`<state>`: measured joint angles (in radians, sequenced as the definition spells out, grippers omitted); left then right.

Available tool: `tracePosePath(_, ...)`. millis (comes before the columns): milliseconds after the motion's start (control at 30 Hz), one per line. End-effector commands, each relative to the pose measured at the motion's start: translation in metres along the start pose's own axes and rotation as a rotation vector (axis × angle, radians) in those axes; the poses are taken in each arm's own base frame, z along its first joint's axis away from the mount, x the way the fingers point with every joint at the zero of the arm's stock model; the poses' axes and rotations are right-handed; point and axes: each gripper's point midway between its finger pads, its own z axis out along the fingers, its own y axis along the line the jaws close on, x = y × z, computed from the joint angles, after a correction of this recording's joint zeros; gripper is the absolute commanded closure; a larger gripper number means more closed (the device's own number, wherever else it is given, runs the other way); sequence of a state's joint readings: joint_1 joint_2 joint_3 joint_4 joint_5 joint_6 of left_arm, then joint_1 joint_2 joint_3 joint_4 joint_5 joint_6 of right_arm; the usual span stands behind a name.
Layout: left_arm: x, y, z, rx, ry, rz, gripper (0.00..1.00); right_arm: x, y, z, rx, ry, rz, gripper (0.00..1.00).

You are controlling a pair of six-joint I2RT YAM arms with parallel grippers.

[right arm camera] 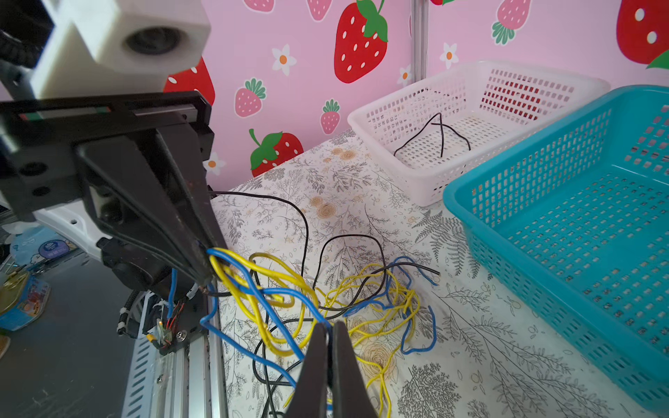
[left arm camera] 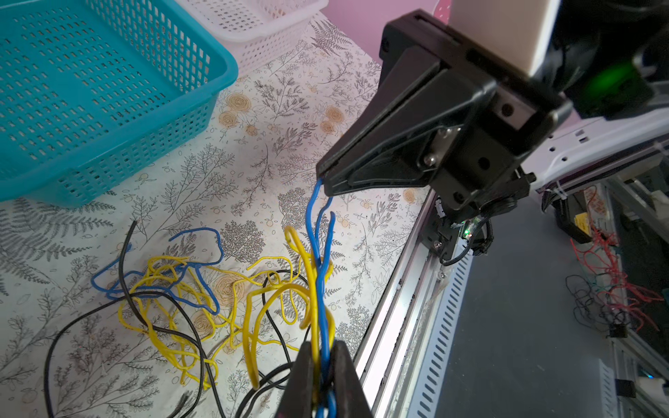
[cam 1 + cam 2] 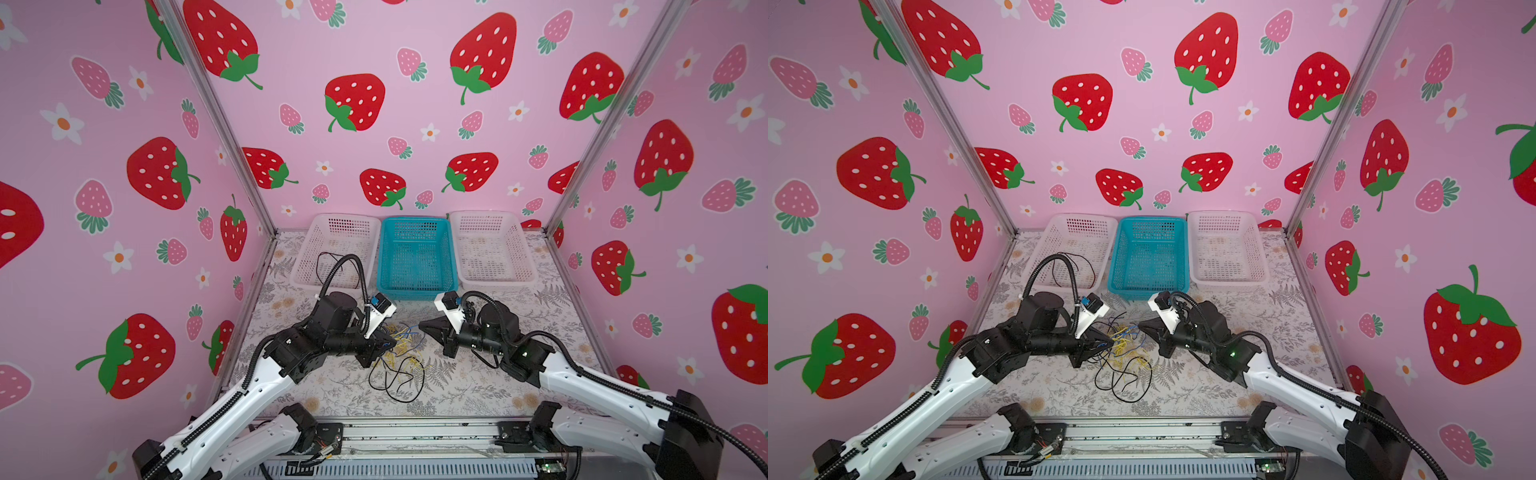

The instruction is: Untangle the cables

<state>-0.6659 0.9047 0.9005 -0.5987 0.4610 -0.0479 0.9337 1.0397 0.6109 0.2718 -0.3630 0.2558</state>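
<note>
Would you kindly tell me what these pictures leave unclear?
Both top views: which cables the left pincer pinches; too small.
Right wrist view: how many strands the right pincer clamps; its fingers hide them.
Left wrist view: the pinched strands' ends; bottom edge cuts them.
A top view: black cable, partly behind hose.

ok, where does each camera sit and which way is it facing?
Both top views: high at the front, looking down and back over the table, cables and blue basket; left arm and right arm show.
Left wrist: on the left arm, facing the right gripper, shut on a blue cable; own fingers closed on cables.
Right wrist: on the right arm, facing the left gripper and a white basket; own fingers show.
Shared: both wrist views see the cables and blue basket.
</note>
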Motion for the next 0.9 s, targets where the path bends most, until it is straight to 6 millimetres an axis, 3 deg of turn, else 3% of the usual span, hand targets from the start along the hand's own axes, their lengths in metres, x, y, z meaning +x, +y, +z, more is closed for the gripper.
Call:
tracePosePath(0, -0.011, 0.0, -0.008, -0.02, -0.043, 0.023, 0.57, -0.02, 0.001, -0.01, 0.032, -0.064, -0.019, 1.0)
tracePosePath(33, -0.011, 0.001, -0.008, -0.025, -0.047, 0.018, 0.48, -0.026, 0.0, -0.014, 0.05, -0.084, -0.021, 1.0)
tracePosePath(133, -0.009, 0.002, -0.008, -0.028, -0.049, 0.01, 0.35, -0.047, 0.004, -0.026, 0.057, -0.152, -0.028, 1.0)
tracePosePath(233, -0.007, 0.002, -0.007, -0.028, -0.041, 0.007, 0.33, -0.067, 0.014, -0.04, 0.035, -0.218, -0.037, 1.0)
tracePosePath(367, -0.006, 0.0, -0.005, -0.009, -0.031, 0.004, 0.35, -0.079, 0.017, -0.049, 0.041, -0.253, -0.045, 1.0)
tracePosePath(467, -0.004, -0.001, -0.004, -0.002, -0.019, 0.005, 0.47, -0.083, 0.011, -0.054, 0.084, -0.264, -0.049, 1.0)
tracePosePath(700, -0.002, 0.002, -0.007, -0.024, -0.018, 0.017, 0.99, -0.083, -0.007, -0.064, 0.211, -0.25, -0.042, 1.0)
tracePosePath(867, 0.0, 0.003, -0.007, -0.03, -0.015, 0.018, 1.0, -0.088, -0.032, -0.081, 0.376, -0.274, -0.005, 1.0)
